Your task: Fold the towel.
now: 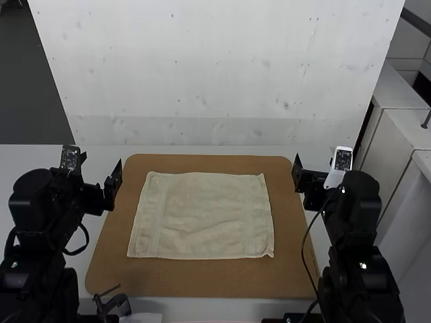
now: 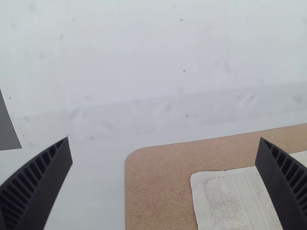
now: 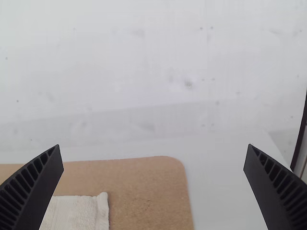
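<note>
In the high view, we see the left tool (image 1: 102, 161) left of centre, its fingers wide apart; the right tool (image 1: 317, 160), right of centre, is spread just as wide; both are clear of the towel (image 1: 202, 215), which lies spread, lightly wrinkled, mid-frame on a brown board (image 1: 195, 284) on the table (image 1: 182, 309); the wrist views cut the towel off, and fingers cover part of it; we cannot make out a dark object (image 1: 113, 304) at lower left.
</note>
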`<state>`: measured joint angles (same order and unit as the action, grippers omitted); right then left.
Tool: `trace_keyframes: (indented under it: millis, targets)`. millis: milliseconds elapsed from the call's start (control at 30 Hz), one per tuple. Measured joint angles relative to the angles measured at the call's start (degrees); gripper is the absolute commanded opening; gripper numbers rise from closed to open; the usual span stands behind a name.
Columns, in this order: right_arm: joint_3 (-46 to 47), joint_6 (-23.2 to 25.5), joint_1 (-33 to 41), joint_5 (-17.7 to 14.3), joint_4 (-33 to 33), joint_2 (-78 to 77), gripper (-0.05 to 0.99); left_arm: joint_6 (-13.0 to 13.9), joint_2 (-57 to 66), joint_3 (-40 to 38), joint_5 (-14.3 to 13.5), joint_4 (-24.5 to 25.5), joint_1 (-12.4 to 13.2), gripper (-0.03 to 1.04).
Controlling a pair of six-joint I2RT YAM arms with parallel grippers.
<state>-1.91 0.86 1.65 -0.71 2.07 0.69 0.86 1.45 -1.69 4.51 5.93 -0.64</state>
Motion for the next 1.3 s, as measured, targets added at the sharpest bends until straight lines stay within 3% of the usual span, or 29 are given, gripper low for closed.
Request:
trace_keyframes:
  millis: [967,1133,1300]
  targets:
    - [0.0,-0.02,0.07,0.9,0.66,-0.02,0.97,0.39,-0.02,0.0,-0.39,-0.02,0.0,0.99]
    - [-0.68,-0.02,0.39,1.6,2.25,0.39,0.97,-0.35,0.48,-3.08,0.48,5.27,0.0,0.99]
    - [-5.18,-0.02,0.55,3.52,7.02,5.11,0.97,-1.42,7.34,-8.83,1.38,5.9,-0.17,0.98]
